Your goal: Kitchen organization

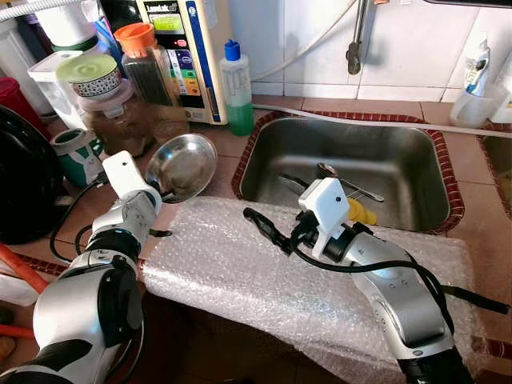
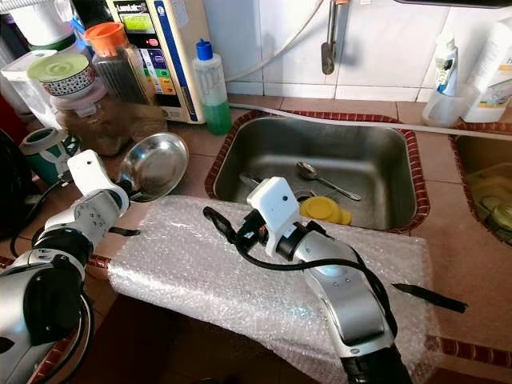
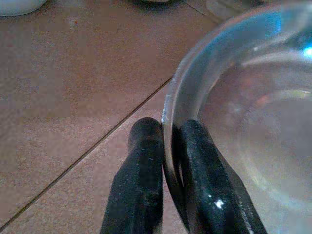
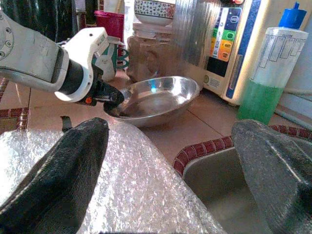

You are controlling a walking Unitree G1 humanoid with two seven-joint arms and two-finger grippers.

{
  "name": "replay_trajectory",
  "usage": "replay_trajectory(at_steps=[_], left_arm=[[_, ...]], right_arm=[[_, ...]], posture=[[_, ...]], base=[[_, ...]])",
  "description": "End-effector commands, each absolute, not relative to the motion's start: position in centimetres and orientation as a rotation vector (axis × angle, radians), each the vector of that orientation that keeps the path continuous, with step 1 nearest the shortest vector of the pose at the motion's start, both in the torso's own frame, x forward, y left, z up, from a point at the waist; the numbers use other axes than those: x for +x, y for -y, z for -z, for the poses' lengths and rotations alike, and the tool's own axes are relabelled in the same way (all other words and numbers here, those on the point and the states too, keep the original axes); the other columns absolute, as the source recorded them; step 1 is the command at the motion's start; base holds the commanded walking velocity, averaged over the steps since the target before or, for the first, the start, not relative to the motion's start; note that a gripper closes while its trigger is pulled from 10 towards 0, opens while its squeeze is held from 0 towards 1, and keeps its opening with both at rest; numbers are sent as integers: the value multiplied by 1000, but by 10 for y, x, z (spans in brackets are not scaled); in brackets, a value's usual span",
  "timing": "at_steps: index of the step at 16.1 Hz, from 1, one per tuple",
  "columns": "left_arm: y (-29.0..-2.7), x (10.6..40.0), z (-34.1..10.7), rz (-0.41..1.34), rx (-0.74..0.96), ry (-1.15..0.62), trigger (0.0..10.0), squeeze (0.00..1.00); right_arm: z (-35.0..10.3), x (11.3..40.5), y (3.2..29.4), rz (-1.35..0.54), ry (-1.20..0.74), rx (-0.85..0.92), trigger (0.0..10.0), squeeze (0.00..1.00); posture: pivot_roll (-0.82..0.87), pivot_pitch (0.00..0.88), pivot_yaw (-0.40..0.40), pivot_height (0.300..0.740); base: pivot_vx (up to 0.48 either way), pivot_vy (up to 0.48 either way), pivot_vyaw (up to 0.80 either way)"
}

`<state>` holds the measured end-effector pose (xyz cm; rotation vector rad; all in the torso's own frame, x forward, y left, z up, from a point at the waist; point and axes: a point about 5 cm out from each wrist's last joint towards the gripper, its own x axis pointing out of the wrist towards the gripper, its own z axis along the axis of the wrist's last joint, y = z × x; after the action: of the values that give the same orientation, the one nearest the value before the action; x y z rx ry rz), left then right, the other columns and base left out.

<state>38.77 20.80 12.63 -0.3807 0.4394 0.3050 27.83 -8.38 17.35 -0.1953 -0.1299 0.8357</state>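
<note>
A shiny steel bowl (image 1: 182, 166) rests tilted on the tiled counter, left of the sink (image 1: 264, 152). My left gripper (image 1: 164, 194) is shut on the bowl's near rim; in the left wrist view its fingers (image 3: 141, 175) pinch the rim (image 3: 168, 105) from both sides. A sheet of bubble wrap (image 1: 232, 272) lies along the counter's front edge. My right gripper (image 4: 170, 185) hovers low over the wrap, open, with nothing between its fingers, pointing toward the bowl (image 4: 156, 100). In the sink lie a spoon (image 1: 344, 180) and a yellow lid (image 2: 322, 209).
Behind the bowl stand a green soap bottle (image 1: 238, 88), jars (image 1: 120, 112), a teal mug (image 1: 76, 152) and a water purifier (image 1: 188, 48). A black appliance (image 1: 24, 184) sits at far left. A black strip (image 2: 428, 296) lies right of the wrap.
</note>
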Motion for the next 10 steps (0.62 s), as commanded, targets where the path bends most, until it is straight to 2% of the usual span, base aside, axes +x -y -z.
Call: replay_trajectory(at_steps=[1,6,10], left_arm=[[-214,383,-119,-331,-380,-468,0,0],[-215,384,-120,-319,-328,-444,0,0],[-212,385,-125,-274,-254,-308,0,0]], right_arm=[[-174,278,78,-860,134,-199,10000,0],[-173,279,78,-863,132,-205,10000,0],[-171,280,77,-865,126,-212,10000,0]], posture=[[-7,41,155,740],[-3,39,151,740],[1,39,144,740]], base=[[0,0,0],[0,0,0],[0,0,0]])
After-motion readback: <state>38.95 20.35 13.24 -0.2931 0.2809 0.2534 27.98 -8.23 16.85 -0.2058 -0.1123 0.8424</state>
